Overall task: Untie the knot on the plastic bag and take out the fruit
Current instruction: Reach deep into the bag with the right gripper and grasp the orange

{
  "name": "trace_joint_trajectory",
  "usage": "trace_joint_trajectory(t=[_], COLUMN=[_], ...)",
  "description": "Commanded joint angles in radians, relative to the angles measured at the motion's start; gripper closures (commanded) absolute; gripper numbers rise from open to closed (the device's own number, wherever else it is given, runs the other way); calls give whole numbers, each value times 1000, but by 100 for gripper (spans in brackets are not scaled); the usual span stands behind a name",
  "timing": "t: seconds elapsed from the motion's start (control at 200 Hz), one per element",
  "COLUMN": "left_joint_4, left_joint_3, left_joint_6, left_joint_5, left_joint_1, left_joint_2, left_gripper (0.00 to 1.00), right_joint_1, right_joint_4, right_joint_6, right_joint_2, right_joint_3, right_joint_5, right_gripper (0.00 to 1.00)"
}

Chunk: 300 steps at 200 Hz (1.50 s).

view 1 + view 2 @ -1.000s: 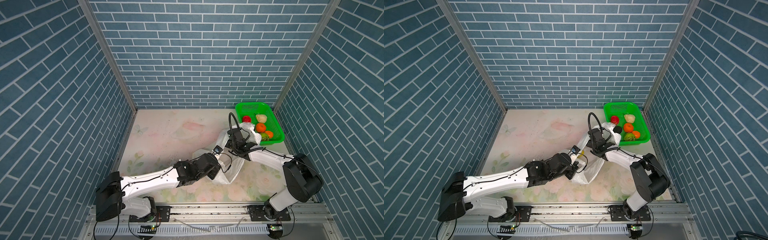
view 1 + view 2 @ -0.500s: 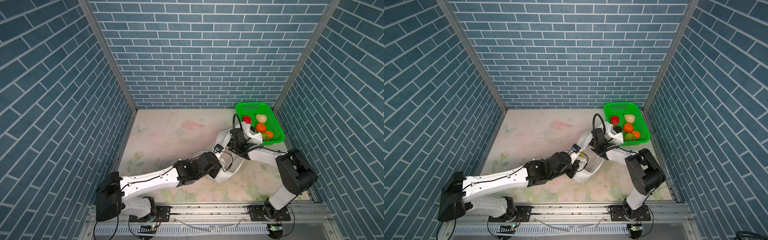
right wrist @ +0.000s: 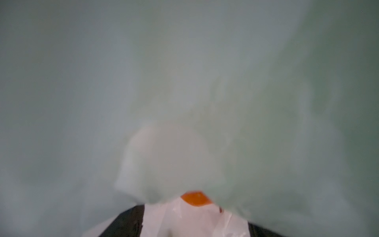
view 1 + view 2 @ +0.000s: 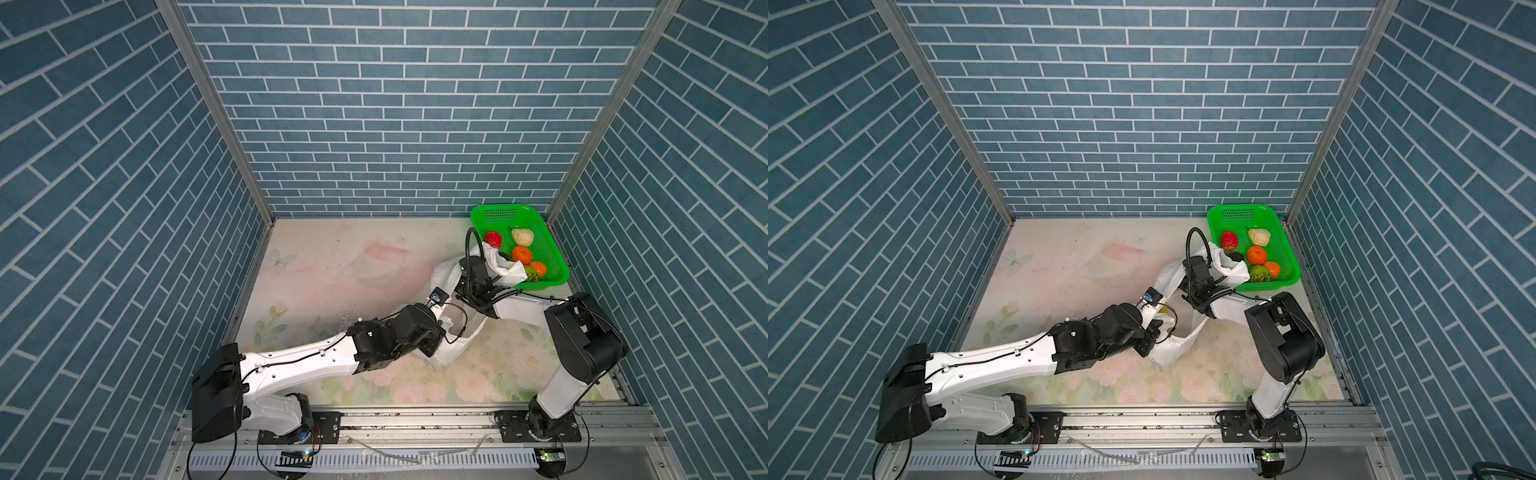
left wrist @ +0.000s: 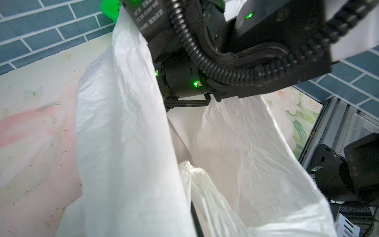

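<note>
Left tool [image 4: 439,337] pinching plastic bag [image 4: 457,351] | floral tabletop [image 4: 332,266] | blue brick walls [image 4: 395,104]

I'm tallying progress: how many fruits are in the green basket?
6, all in the basket: red fruit and cream fruit at the back, two oranges mid-right, green fruit in front, dark fruit against the plastic bag, which may hide more.

Your right wrist view is almost all blurred bag [image 3: 190,221] film; an orange patch [image 3: 194,199] peeks out, too blurred to name. The right jaws are cut off at that view's edge and buried in the bag in both top views. Your left jaws are mostly hidden by the bag in their wrist view. The bag covers a near corner of the basket [image 4: 505,214].
</note>
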Motion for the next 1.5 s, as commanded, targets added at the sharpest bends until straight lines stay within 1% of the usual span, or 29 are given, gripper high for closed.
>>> trace_joint_trajectory(t=[0.0,0.11,0.22,0.395,0.45,0.55,0.605,0.705,0.88,1.03,1.195,1.25,1.28,1.495], left_joint_4=[-7,-17,-27,-38,-43,-57,-66,-88,-120,-145,-152,-155,-153,-139], left_joint_3=[-6,-19,-20,-17,-15,-16,-20,-26,-12,-6,-17,-19,-22,-35], left_joint_6=[-23,-36,-38,-39,-39,-43,-47,-57,-61,-58,-53,-49,-49,-42], left_joint_5=[2,3,7,15,15,7,-2,-26,-62,-107,-138,-151,-156,-172], left_joint_1=[-17,-21,-25,-25,-27,-28,-27,-27,-25,-21,-4,0,3,32], left_joint_2=[-30,-39,-39,-32,-30,-35,-37,-32,-12,-9,-23,-27,-30,-37], left_gripper=[100,100,100,100,100,100,100,100,100,100,100,100,100,100], right_joint_1=[-8,-8,-4,7,7,9,15,26,61,81,84,85,88,149], right_joint_4=[1,21,58,71,76,96,90,79,2,-104,-205,-245,-264,-440], right_joint_6=[-32,-46,-48,-48,-48,-49,-56,-54,-51,-52,-50,-55,-59,-120], right_joint_2=[44,77,114,171,182,175,156,103,-38,-159,-244,-266,-280,-392], right_joint_3=[58,73,85,117,121,110,104,73,6,-43,-77,-82,-86,-87], right_joint_5=[60,65,47,76,80,73,67,21,-90,-140,-205,-207,-241,-253], right_gripper=[25,25,24,22,28,48,53,54,54,54,53,53,53,53])
